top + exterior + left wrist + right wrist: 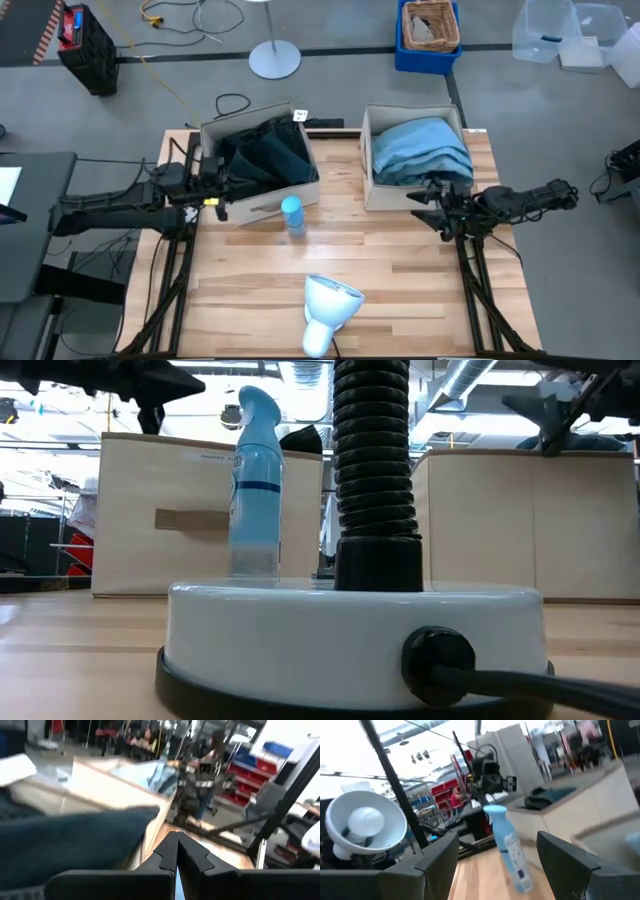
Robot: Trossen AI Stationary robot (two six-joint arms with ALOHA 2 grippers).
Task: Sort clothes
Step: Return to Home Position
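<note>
Dark teal-black clothes [265, 152] lie piled in the left beige box [262, 200], and some of them hang over its rim [65, 840]. Turquoise and grey-blue clothes [420, 150] fill the right beige box [372, 190]. My left gripper [222, 192] hovers at the left box's near left corner, pointing level, its fingers [176, 840] shut with nothing between them. My right gripper [425, 205] hovers at the right box's near side. It is open and has nothing between its fingers [445, 850].
A blue spray bottle [292, 215] stands upright on the wooden table [400, 290] just in front of the left box. A white lamp [330, 305] with a black ribbed neck [375, 460] stands near the table's front edge. A person [210, 765] is in the room beyond.
</note>
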